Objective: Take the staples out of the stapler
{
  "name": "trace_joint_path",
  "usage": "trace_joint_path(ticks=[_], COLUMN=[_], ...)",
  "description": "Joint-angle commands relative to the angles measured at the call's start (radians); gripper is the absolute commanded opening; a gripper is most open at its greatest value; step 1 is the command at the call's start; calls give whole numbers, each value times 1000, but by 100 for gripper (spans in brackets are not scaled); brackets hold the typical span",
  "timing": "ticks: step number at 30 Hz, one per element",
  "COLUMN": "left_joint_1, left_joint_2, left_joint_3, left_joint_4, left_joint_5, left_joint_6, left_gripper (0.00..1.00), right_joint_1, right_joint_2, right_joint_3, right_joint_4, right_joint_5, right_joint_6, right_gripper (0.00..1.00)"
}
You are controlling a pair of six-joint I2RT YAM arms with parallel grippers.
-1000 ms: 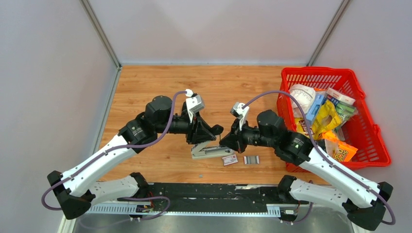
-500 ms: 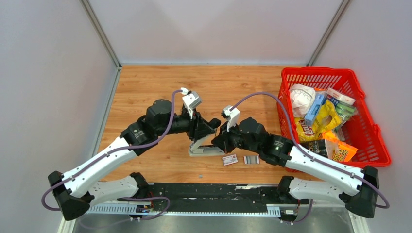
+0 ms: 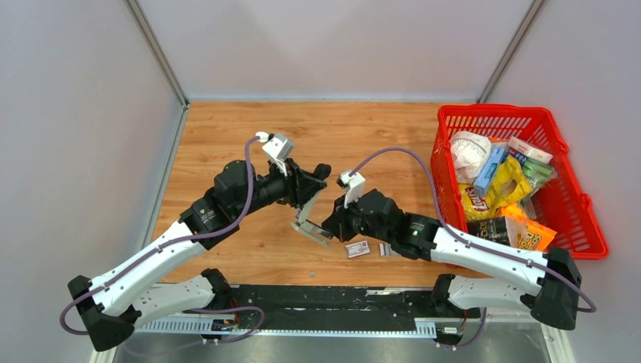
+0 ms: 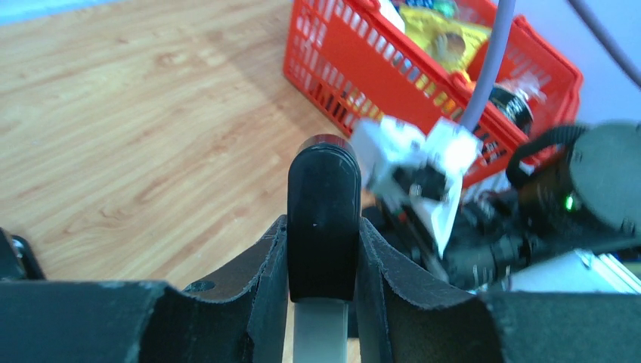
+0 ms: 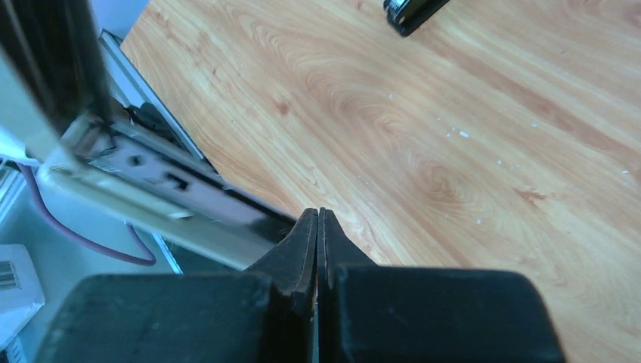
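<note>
Staples [image 3: 385, 249]: one ribbed grey strip lies flat on the counter [image 3: 227, 136], just beside a small white-and-red box [image 3: 357, 249] and partly hidden by the right forearm in the top view; whether more sit inside the stapler [image 3: 311, 230] I cannot tell from any view.

Stapler: held up at a tilt, its black top clamped between the left fingers [image 3: 304, 195]; its grey lower part hangs open toward the right arm.

Right fingers [image 5: 317, 242]: pressed together with nothing between them; their tips sit at the end of the stapler's metal rail, touching it or just short, I cannot tell which.

Risks, as I judge them: a push from the clenched right tips could twist the stapler in the left grasp, since only the rounded top is pinched; any staples left in the rail could spill and scatter over the counter; the right forearm, well above the loose strip, could sweep it and the box toward the near edge if lowered.

Relation: the strip lies near the right fingers but apart from them, and farther from the left fingers; neither pair touches it.

Outward: a red basket [image 3: 491, 110] of packets stands at the right of the counter, well apart from the work.
</note>
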Motion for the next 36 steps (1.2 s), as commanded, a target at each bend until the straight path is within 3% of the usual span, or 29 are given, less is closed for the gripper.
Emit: trace_joint_path(ticks=[1, 11, 19, 30, 36], left_joint_1=[4, 4, 4, 4, 4], left_joint_2=[-29, 32, 91, 147, 152], left_joint_3=[8, -4, 51, 65, 75], left_joint_4=[211, 278, 206, 178, 143], left_joint_5=[-120, -235, -298, -384, -401], left_joint_6=[-24, -15, 16, 36, 52], left_gripper=[0, 0, 0, 0, 0], right_joint_1=[38, 54, 51, 32, 32], right_joint_2=[52, 133, 141, 204, 176], right_joint_3=[18, 38, 22, -25, -27], right_joint_4=[57, 163, 232, 376, 341], right_joint_5=[-28, -3, 45, -26, -9], right_joint_6=[29, 15, -39, -42, -68], right_gripper=[0, 0, 0, 0, 0])
